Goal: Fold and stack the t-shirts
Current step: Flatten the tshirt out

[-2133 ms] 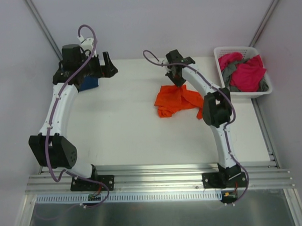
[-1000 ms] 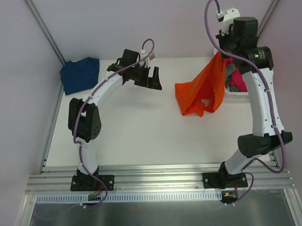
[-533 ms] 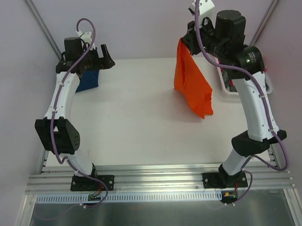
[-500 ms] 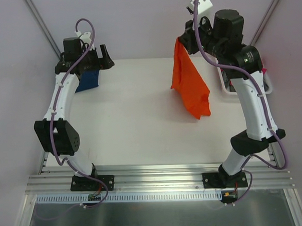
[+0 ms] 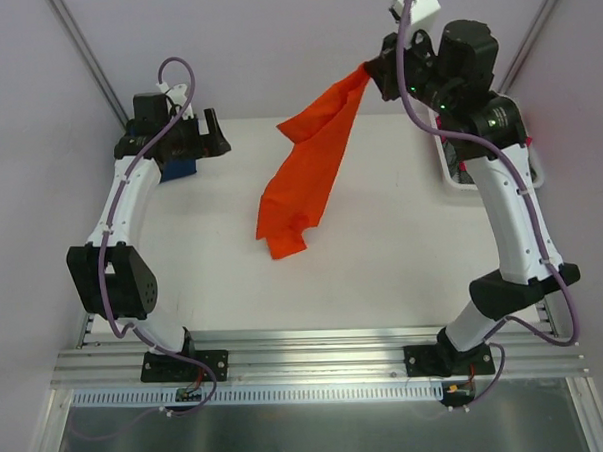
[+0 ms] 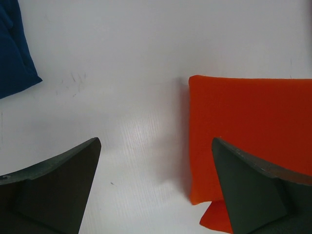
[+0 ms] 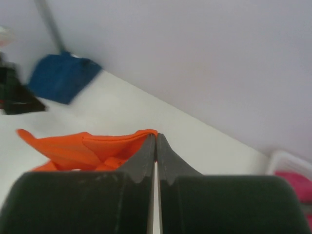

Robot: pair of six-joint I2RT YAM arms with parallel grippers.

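My right claw (image 5: 373,75) pinches an edge of the orange t-shirt (image 5: 302,181), hanging light and limp; my left claw (image 5: 214,132), wide and empty, should take a loose corner

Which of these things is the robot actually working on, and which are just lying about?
Part of the job:
orange shirt, pinched in the right pincer
blue shirt, lying far left
pink shirt, blurred, in the basket

Just lying about:
white basket
table
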